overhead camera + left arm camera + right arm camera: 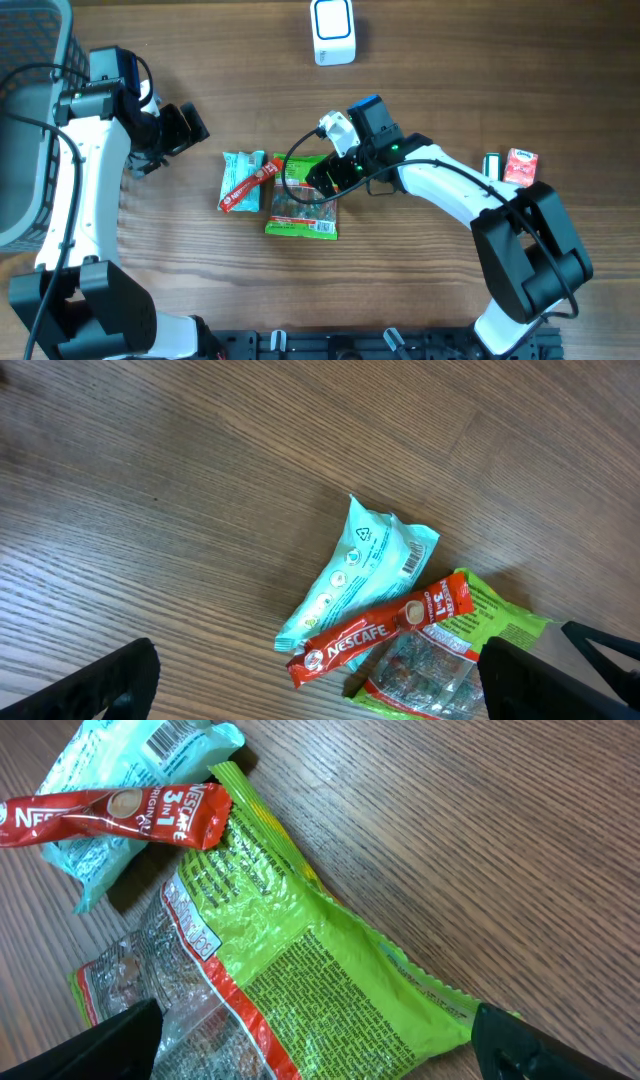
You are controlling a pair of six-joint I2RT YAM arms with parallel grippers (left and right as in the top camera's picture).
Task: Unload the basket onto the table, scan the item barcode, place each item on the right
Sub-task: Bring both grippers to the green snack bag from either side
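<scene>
The right arm is stretched in from the right side of the table, bent at the elbow, and reached toward the middle. The right claw (322,182) is held low over the green packet (302,208). Its two fingers (110,1042) are spread wide, both above the packet, and nothing is gripped.

The green packet is laid flat on the table (450,90), near the middle. A red coffee stick (259,181) is laid across its top corner and across a blue-green packet (238,185) just beside it. A barcode is seen on the blue-green packet.

The left arm is held at the left side, next to a grey basket (30,120). The left claw (190,128) is pointed toward the packets but kept apart from them. It is spread wide, with nothing in it.

The white scanner (333,32) is set at the far edge of the table, well apart from the green packet. A small red carton (521,166) is set at the right.
</scene>
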